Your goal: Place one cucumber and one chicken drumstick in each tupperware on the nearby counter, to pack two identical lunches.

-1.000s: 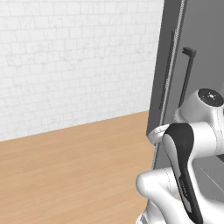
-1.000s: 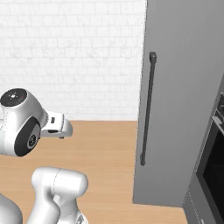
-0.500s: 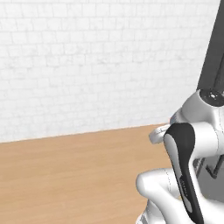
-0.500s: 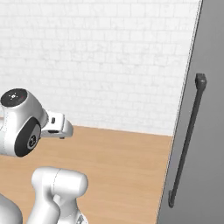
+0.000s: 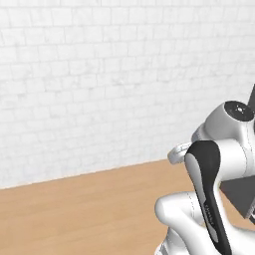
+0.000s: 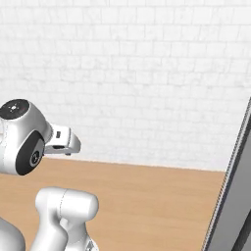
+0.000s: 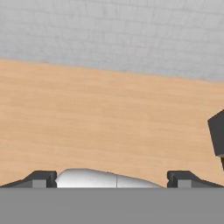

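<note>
From my remote seat I see the gripper (image 7: 111, 178) in the hand view standing fully open and holding nothing: its two small dark fingertips (image 7: 41, 178) are blocky, matte and set wide apart at the bottom of that picture, with bare floor (image 7: 109, 118) ahead of them. The floor is pale wood, smooth, with a faint lengthwise grain, and it runs up to a wall (image 7: 109, 26) of white brick laid in even courses with thin grey joints. In the left base view the same brick wall (image 5: 99, 74) takes up the upper part and the wooden floor (image 5: 74, 214) lies below it, while the arm (image 5: 214, 199) rises at the lower right, glossy white and rounded, with a dark curved band down one link. In the right base view the arm (image 6: 24, 142) is at the lower left, its round joint capped in dark grey, in front of the wall (image 6: 147, 73) and the floor (image 6: 157, 206). A flat, smooth grey panel (image 6: 235, 206) with a straight slanting edge stands at the right of that view. Where the worktop stands I cannot tell from these pictures.
</note>
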Motion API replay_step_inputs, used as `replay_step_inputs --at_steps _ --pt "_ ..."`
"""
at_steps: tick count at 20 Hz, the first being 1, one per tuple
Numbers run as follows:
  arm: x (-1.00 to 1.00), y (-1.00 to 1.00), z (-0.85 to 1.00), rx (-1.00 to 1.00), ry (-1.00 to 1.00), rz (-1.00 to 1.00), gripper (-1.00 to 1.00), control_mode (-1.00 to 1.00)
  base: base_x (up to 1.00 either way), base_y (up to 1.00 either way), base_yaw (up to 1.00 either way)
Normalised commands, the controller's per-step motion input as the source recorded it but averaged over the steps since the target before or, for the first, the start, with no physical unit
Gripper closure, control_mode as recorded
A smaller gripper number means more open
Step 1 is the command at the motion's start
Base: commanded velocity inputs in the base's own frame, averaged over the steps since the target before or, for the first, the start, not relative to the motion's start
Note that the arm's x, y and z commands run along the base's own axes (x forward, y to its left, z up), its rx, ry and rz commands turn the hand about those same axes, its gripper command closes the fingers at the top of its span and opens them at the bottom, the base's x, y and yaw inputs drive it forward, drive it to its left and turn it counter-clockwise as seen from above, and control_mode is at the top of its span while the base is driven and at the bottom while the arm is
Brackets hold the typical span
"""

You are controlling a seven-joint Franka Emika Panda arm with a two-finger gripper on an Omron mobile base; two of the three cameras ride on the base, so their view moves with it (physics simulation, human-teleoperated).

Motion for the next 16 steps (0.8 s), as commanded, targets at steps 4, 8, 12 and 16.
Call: replay_step_inputs --at_steps 4,8,12,16 --pt "0.0 0.0 0.0 0.0 0.0 0.0 -1.0 1.0 0.69 0.0 -0.51" --pt "0.0 0.0 0.0 0.0 0.0 0.0 -1.0 1.0 0.38 -0.03 -0.48" --pt "0.0 0.0 0.0 0.0 0.0 0.0 -1.0 1.0 0.21 0.0 -0.51" --pt "0.0 0.0 0.0 0.0 0.0 0.0 -1.0 1.0 0.4 0.11 -0.55"
